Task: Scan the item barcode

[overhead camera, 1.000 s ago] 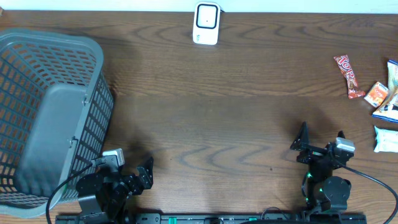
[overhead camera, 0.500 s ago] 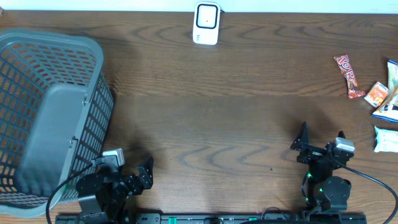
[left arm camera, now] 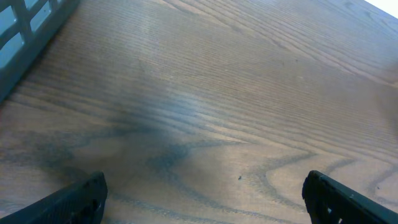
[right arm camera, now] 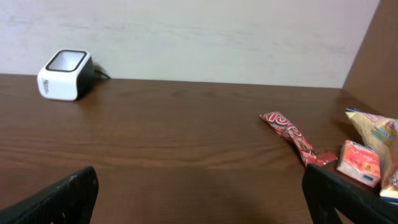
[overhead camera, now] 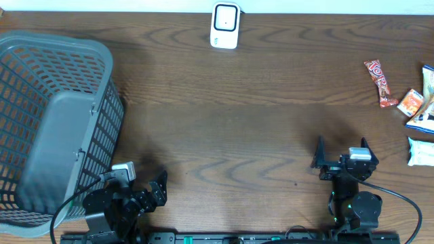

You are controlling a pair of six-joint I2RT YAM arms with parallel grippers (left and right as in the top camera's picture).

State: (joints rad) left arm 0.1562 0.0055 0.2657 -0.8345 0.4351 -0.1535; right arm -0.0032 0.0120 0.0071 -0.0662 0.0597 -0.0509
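Nearest the base, the left fingers point(overhead camera: 154, 191) stand wide apart over bare wood and hold nothing. The wall of the grey plastic lattice basket point(overhead camera: 108, 102) is just beside them. The right fingers point(overhead camera: 339, 159) are also spread wide and empty, hanging over the dark brown wood-grain worktop point(overhead camera: 237, 122).

Beyond and to the right of the right fingers, near the worktop's right edge, is a loose cluster of snack packets, any of which could be the item to scan:
- a white packet point(overhead camera: 422, 150)
- a blue-and-white crinkled bag point(overhead camera: 426, 115)
- a small orange packet point(overhead camera: 411, 102)
- a long red foil-wrapped bar point(overhead camera: 380, 83), farther out

All of them are well apart from either arm.

The red bar lies clear of the others, so it looks the easiest to take. It is probably light, with a slick, crackly wrapper over a fairly stiff core. A pinch across its narrow width near the middle should hold it, while the flat crimped ends would likely fold or slip. The bags look soft and air-filled and would probably give under the fingers, and the orange packet lies close against the blue-and-white bag. No barcode can be made out on any packet.

Farthest away, at the back edge by the pale wall, is the white rounded box scanner with a dark window point(overhead camera: 225, 26). It is hard-shelled and smooth. The matte, finely grained worktop between it and the snacks is bare.
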